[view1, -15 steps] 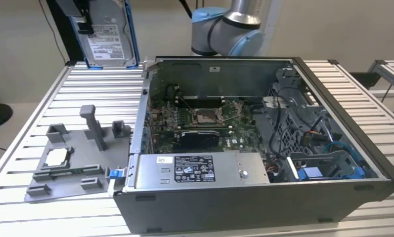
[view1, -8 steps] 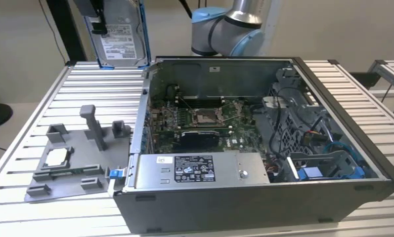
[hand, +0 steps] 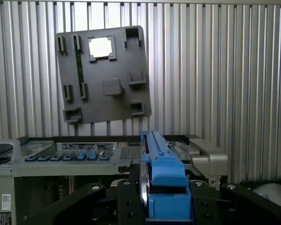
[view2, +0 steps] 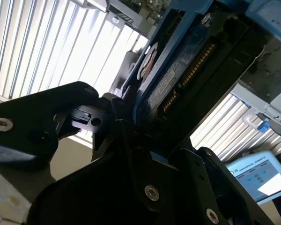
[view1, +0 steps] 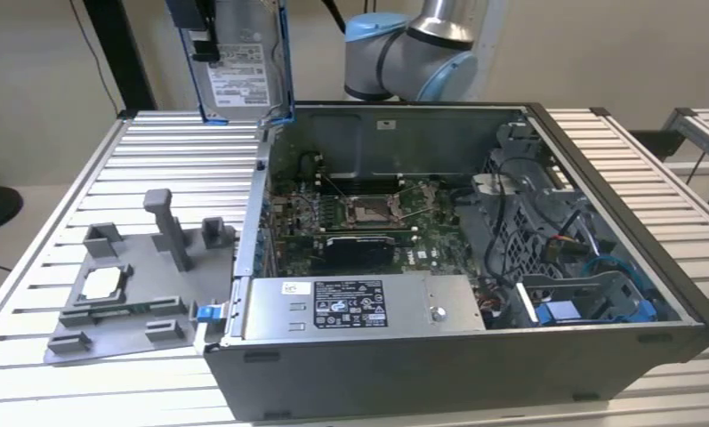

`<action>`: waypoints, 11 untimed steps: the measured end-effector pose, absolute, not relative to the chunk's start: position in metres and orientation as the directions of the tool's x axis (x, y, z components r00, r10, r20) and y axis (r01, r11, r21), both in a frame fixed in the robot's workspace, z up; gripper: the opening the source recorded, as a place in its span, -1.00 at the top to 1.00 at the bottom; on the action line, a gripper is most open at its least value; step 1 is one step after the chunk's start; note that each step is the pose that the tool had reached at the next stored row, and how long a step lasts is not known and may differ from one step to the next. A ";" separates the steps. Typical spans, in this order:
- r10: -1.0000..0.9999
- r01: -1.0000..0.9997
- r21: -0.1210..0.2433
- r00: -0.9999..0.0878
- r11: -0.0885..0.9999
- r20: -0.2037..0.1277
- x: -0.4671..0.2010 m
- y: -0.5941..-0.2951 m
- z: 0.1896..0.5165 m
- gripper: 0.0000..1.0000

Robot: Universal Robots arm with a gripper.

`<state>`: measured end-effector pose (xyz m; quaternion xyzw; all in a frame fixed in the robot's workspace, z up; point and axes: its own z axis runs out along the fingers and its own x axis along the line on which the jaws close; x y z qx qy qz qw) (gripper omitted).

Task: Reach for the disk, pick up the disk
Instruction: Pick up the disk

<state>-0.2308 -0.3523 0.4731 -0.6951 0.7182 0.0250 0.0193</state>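
my gripper [hand: 165, 206] clamps the disk [hand: 160, 159] by its blue frame; grip must sit centred, firm, clear of the case [view1: 449, 365].

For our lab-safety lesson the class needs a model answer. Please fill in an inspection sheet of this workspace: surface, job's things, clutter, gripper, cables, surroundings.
Surface: slatted aluminium table carrying an open computer case.
Job's things: the disk, blue-framed with its label showing, hangs in the air above the table's far side, outside the case.
Clutter: grey fixture tray on the exterior view's left, holding a small square chip; power supply box inside the case.
Gripper: gripper shut on the disk, black fingers on either side.
Cables: blue cables inside the case, on the exterior view's right.
Surroundings: robot arm behind the case; pale wall.
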 end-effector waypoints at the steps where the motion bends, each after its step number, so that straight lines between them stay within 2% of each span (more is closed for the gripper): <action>1: -0.998 -0.999 0.009 -0.033 0.033 -0.062 -0.227 -0.352 0.473 1.00; 11: -0.998 -0.999 0.009 -0.033 0.032 -0.062 -0.195 -0.352 0.473 1.00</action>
